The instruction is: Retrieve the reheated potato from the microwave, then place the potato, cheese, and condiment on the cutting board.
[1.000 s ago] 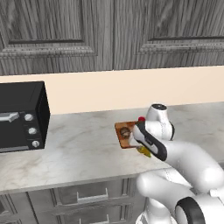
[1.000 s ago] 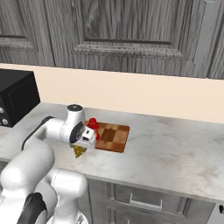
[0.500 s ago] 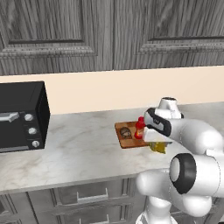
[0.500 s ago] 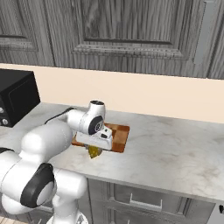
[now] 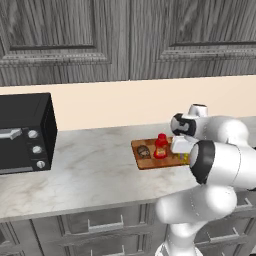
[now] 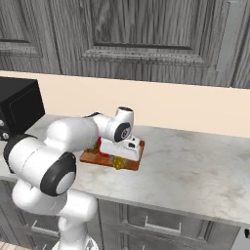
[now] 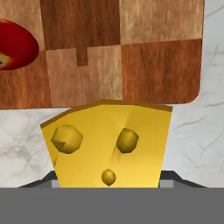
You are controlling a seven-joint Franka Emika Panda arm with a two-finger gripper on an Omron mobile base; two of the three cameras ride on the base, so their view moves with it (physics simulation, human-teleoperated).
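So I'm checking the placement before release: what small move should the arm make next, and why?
Probably carry the cheese a little further over the cutting board, then lower it. In the hand view the wedge, held in the gripper, hangs at the board's near edge over marble, with bare squares beyond, beside the condiment and potato.

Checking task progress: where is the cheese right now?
The cheese is held in the pincer, above the near edge of the cutting board, with the condiment and potato already on the board.

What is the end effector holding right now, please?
End effector: shut on the cheese, held above the counter at the board's edge.
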